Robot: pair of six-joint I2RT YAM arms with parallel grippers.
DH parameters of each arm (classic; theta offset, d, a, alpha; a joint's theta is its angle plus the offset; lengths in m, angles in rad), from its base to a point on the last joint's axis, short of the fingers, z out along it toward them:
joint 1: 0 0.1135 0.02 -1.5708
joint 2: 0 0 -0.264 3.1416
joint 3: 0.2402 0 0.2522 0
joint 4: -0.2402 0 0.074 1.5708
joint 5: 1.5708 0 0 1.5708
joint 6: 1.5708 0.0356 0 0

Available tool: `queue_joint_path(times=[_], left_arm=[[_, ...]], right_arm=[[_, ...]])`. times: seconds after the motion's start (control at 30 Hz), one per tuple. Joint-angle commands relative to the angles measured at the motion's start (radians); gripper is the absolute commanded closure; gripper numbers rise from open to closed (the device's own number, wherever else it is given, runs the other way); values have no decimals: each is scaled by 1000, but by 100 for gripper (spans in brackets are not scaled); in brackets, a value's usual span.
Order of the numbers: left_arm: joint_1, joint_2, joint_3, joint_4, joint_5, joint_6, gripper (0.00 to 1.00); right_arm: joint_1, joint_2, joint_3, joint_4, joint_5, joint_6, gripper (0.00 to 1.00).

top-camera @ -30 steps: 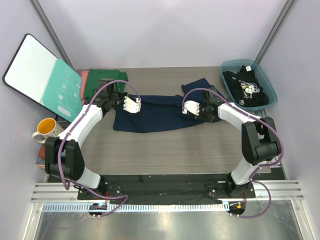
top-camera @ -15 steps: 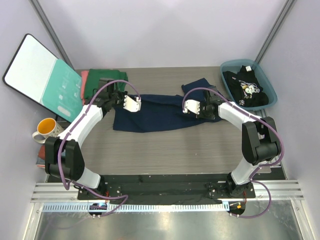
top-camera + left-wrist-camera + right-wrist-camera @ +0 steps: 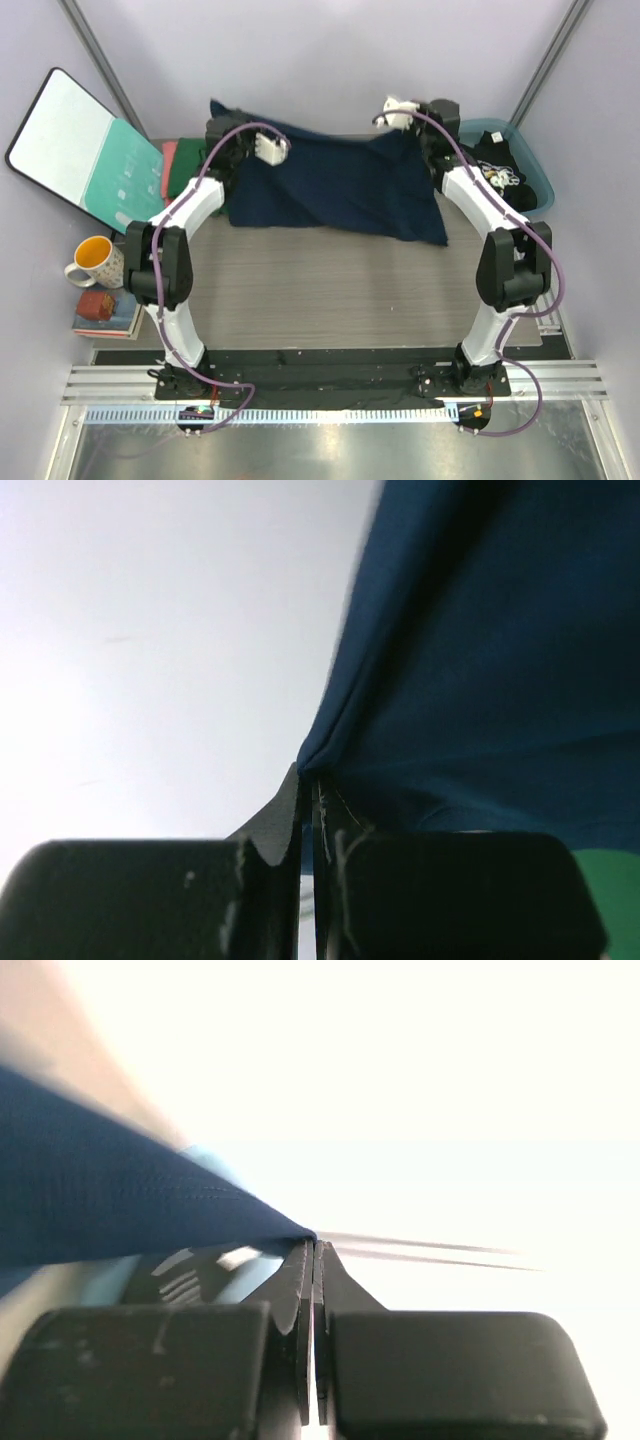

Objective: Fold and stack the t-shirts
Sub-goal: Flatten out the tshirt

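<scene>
Two thin pinches carry everything: the plain navy blue cloth t-shirt appears to trail its near edge on the grey wood-grain desk, so drag there or a quick swing could tug a corner loose and drop it in a heap. It hangs spread above the far half of the desk, long axis left to right. Its upper edge is farthest, where the left fingers and the right fingers are each closed tight on a corner.

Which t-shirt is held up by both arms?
The navy blue t-shirt, clamped by the left gripper and right gripper; the green t-shirt lies untouched.
</scene>
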Motion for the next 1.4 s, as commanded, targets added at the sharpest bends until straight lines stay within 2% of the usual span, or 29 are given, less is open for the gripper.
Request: queue_joint_path(times=[0.0,0.03,0.1,0.13,0.17,0.27,0.33,0.37,0.43,0.47,0.5,0.53,0.63,0.67,0.7,0.73,0.83,0.9,0.93,0.97,1.0,1.03,1.07,1.13,1.17,1.27,1.37], left_arm=[[39,126,347,357,-45,49,100],[45,160,409,382,18,52,100],[54,261,576,486,75,44,100],[57,287,620,537,162,34,100],[63,321,691,651,210,9,100],[73,386,771,823,361,-81,99],[73,366,765,879,394,-124,100],[71,345,707,872,399,-99,100],[71,227,594,814,388,69,100],[71,172,457,762,374,96,100],[71,118,381,734,370,110,100],[71,-4,245,654,364,116,100],[70,-183,79,427,304,132,100],[68,-285,61,234,281,126,100],[68,-336,53,130,255,120,100],[67,-378,59,-55,241,104,100],[67,-482,111,-300,221,0,100],[67,-522,154,-392,200,-80,100],[68,-527,235,-540,190,-97,100],[68,-522,289,-632,178,-106,100],[68,-502,343,-717,164,-132,100],[68,-493,445,-873,147,-146,100],[68,-482,492,-949,135,-152,100],[68,-453,582,-1103,101,-192,100],[67,-447,598,-1135,95,-221,100],[67,-436,597,-1212,94,-302,100],[67,-424,529,-1160,78,-341,100]], right_arm=[[-32,78,277,339,96,-93,99],[-37,127,397,342,97,-102,99],[-49,175,528,341,105,-121,99],[-52,220,649,335,103,-127,99],[-60,242,711,326,102,-140,99],[-72,288,871,312,83,-160,99],[-84,284,886,335,70,-176,99],[-87,258,879,342,68,-174,99],[-100,221,822,356,76,-156,99],[-103,175,796,361,79,-142,99],[-109,143,746,346,80,-128,99],[-115,115,716,333,83,-99,99],[-129,-27,562,258,44,-52,99],[-130,-108,517,215,28,-44,99],[-132,-141,433,203,19,-35,99],[-135,-179,399,175,-7,-18,99],[-142,-290,319,33,-70,34,99],[-152,-351,331,-172,-134,74,99],[-170,-367,346,-254,-175,97,99],[-175,-379,394,-432,-269,129,99],[-175,-387,420,-526,-298,131,99],[-175,-388,450,-628,-323,122,99],[-173,-387,501,-791,-361,105,99],[-175,-355,565,-948,-377,88,99],[-175,-338,639,-1092,-386,86,99],[-175,-267,743,-1303,-426,91,99],[-175,-204,785,-1322,-437,99,99]])
